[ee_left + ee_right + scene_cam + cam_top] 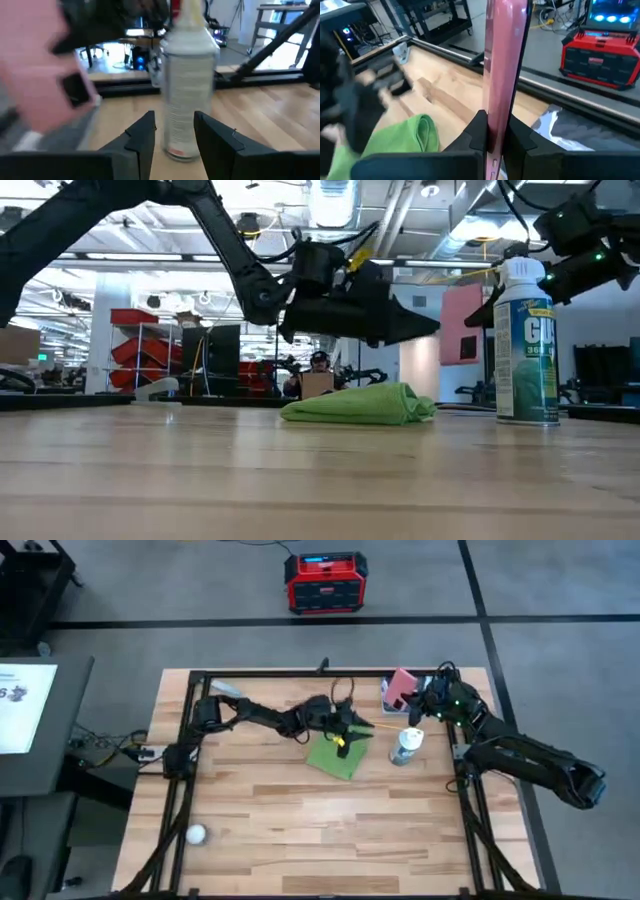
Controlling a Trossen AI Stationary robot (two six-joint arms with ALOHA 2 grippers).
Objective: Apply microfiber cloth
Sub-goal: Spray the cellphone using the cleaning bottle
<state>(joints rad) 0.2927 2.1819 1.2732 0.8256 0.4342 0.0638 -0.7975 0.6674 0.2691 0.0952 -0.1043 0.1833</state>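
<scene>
The green microfiber cloth (335,754) lies bunched on the wooden table (300,830) near its middle, also seen in the low view (360,405) and the right wrist view (395,140). My left gripper (352,730) hovers open just above the cloth's far right part, pointing at a white spray can (187,95) that stands farther off. The can (405,745) stands upright right of the cloth. My right gripper (418,705) is shut on a pink phone (402,688) at the far right. My right gripper pinches the pink phone across its thin edge (496,112), one finger on each flat face. The phone stands on edge between the fingers, reaching out past them. In the low view the phone (462,320) shows above the table behind the can.
A white ball (196,834) lies near the front left corner. A silvery packet (560,125) lies at the far right corner under the phone. Black frame rails (300,676) run along the table's far, left and right sides. A red and black box (325,582) stands on the floor beyond.
</scene>
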